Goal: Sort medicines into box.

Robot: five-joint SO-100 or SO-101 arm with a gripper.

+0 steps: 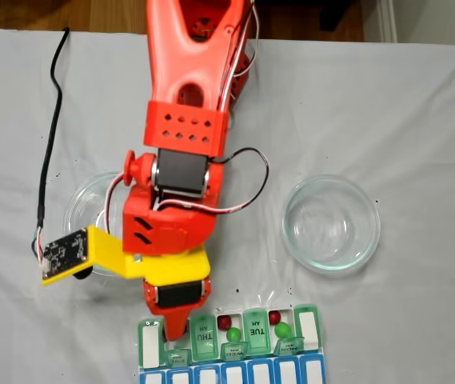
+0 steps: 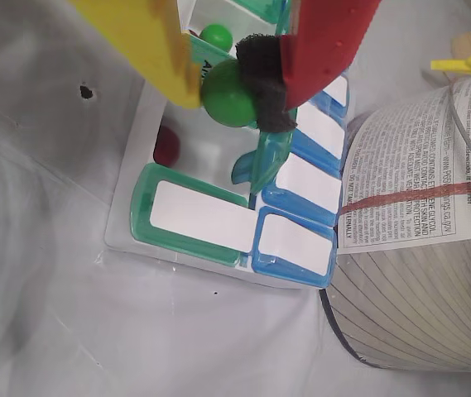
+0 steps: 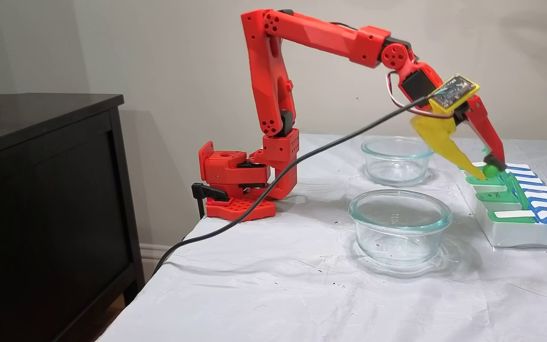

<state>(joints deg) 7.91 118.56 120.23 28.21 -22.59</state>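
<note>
Gripper: we see the gripper [image 2: 239, 93] clamped on a green pill [image 2: 227, 93], pinched between the yellow finger [image 2: 148, 45] and the red finger's dark pad [image 2: 261, 83].
Pill position: held just above an open compartment of the box [image 3: 506, 235], at the green row near one end; a dark red pill [image 2: 166, 145] lies in that compartment.
Other pills: in a fixed view, more green and red pills [image 1: 233, 334] sit in open compartments further along.
Handling: we judge the pill light, hard, smooth and apt to roll or pop out; a grip across its middle seems safest.
Risk: dropped from height, it may bounce out.
Nearby: two glass bowls [image 3: 399, 223] stand apart from the box.
</note>
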